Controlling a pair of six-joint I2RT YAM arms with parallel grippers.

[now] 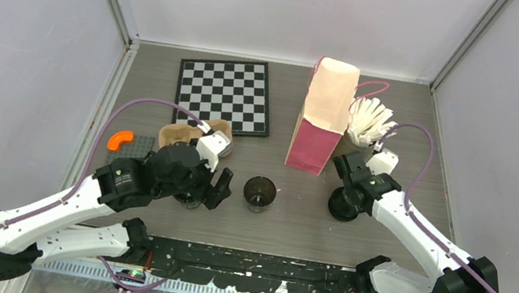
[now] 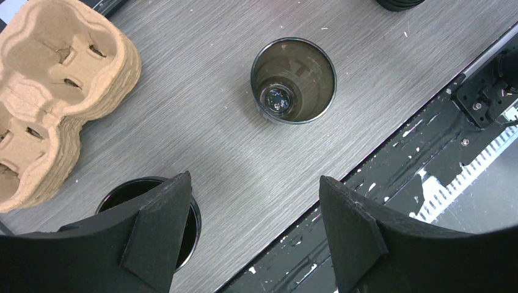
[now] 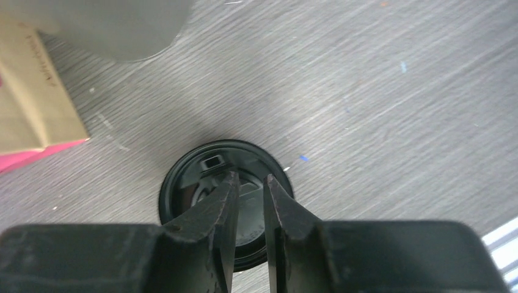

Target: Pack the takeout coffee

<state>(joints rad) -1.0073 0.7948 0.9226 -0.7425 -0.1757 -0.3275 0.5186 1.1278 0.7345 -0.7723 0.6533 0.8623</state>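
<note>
Two small black cups stand on the table. One cup (image 1: 260,193) (image 2: 294,80) is uncovered in the middle. The other cup (image 2: 131,195) sits partly under the left finger of my left gripper (image 1: 208,186) (image 2: 253,232), which hangs open above bare table with nothing between its fingers. A flat black round lid (image 1: 346,205) (image 3: 201,177) lies right of the bag. My right gripper (image 1: 351,196) (image 3: 250,180) is just above it. Its fingers stand a narrow gap apart, and nothing is between them.
A tall paper bag (image 1: 322,117) (image 3: 30,91) with a pink base stands behind the lid. A grey cup of white sticks (image 1: 366,124) is to its right. The brown pulp tray (image 1: 183,134) (image 2: 55,91), a checkerboard (image 1: 225,95) and an orange piece (image 1: 119,139) lie to the left.
</note>
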